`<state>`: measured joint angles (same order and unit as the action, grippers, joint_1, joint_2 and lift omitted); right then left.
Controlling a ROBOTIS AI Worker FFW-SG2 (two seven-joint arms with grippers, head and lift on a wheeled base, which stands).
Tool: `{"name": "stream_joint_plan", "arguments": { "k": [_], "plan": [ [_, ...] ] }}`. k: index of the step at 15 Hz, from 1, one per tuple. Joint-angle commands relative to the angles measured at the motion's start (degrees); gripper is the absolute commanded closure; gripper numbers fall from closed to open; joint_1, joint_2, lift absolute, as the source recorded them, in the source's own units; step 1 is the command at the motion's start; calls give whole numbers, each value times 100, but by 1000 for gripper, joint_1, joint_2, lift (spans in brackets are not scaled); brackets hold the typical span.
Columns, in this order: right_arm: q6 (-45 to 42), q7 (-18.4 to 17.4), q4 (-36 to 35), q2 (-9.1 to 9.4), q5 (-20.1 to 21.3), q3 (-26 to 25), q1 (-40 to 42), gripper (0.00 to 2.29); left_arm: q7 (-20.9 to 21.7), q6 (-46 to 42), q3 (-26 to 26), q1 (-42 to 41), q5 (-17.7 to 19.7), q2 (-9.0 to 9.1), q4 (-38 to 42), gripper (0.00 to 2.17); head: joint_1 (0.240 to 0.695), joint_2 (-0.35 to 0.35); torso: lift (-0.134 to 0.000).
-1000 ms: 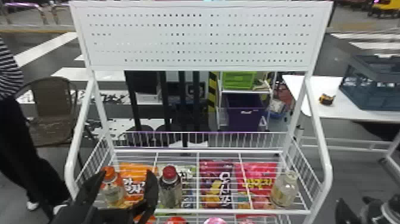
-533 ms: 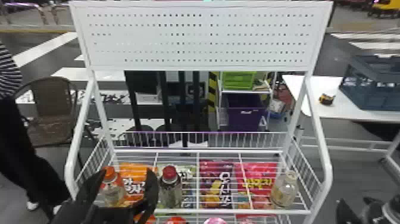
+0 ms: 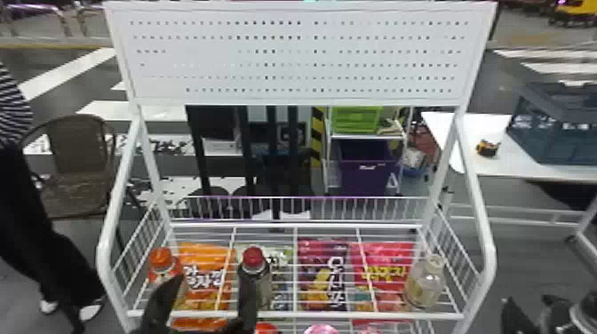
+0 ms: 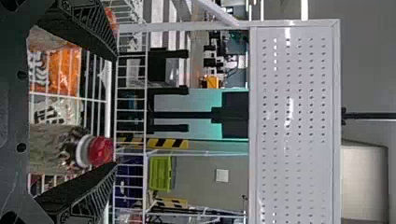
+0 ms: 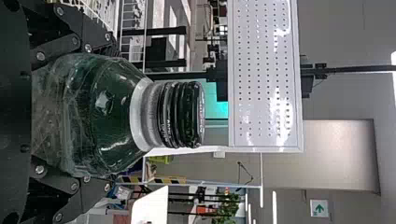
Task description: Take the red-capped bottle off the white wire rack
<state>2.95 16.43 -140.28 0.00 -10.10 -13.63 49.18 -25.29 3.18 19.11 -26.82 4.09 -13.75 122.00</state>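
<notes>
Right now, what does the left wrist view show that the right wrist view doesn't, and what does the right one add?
Left wrist view: the red-capped bottle, in the span of the left hand's open fingers and nearer one of them, plus an orange snack bag.

Right wrist view: a dark-capped bottle between the fingers of the right hand, plus a sign with a green arrow.

Both: the perforated white panel, a green crate and black-and-yellow striping.

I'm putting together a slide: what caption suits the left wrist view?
Red-capped bottle on the white wire rack, between the open fingers of the left gripper.
</notes>
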Motion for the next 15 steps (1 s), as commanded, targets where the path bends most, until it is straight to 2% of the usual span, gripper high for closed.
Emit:
{"name": "stream_joint_plan", "arguments": {
  "k": [1, 2, 4, 8, 10, 15],
  "plan": [
    [18, 0, 9, 5, 0, 1, -14, 512, -29, -2097, 207, 159, 162, 189, -1302, 93, 499, 0, 0],
    [18, 0, 9, 5, 0, -8, -22, 512, -12, -2642, 233, 247, 338, 224, -1715, 93, 499, 0, 0],
    [18, 0, 27, 5, 0, -25, -22, 512, 24, -2924, 374, 564, 567, 285, -2392, 93, 499, 0, 0],
    [0, 0, 27, 5, 0, -25, 22, 512, 59, -2924, 682, 1231, 523, 488, -3605, 93, 499, 0, 0],
    [-53, 0, 36, 5, 0, -43, 48, 512, -29, -2906, 840, 1539, 505, 514, -4035, 93, 499, 0, 0],
    [-105, 0, 44, 5, -27, -61, 92, 512, 15, -2748, 840, 2040, 461, 611, -4510, 93, 499, 0, 0]
  ]
}}
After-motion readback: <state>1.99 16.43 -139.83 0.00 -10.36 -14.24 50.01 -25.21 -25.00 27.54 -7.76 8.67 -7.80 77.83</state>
